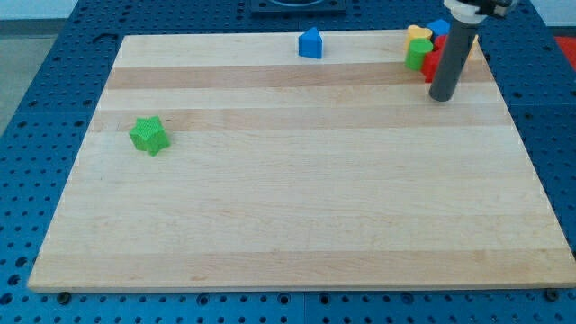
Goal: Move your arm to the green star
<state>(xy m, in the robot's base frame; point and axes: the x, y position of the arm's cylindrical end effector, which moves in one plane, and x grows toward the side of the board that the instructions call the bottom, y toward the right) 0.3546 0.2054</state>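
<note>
the table (pixel 297 198) is pale wood, made of long planks with a faint grain and slightly darker bands running across it; it lies on a blue perforated surface (pixel 45 81). the blocks look like ribbed matte plastic.

the green star (pixel 148 135) sits alone near the view's left edge, its points short and blunt. a blue block (pixel 310 43), roughly house-shaped with a peaked top, stands alone at the view's top, near the middle.

in the top right corner there is a tight cluster: a yellow block (pixel 418 34) with a rounded, heart-like top, a green block (pixel 416 56) just below it, a red block (pixel 433 61) touching the green one, a second red block and a second blue block (pixel 438 28) behind, and a second yellow block partly behind the rod. their exact shapes are partly hidden. that makes eight blocks visible: two green, two blue, two yellow, two red.

the rod is a smooth dark cylinder, and my tip (pixel 440 97) rests on the table just below the red blocks, at the cluster's right side, well apart from the green star. there are no fingers on this arm, so nothing is grasped.
</note>
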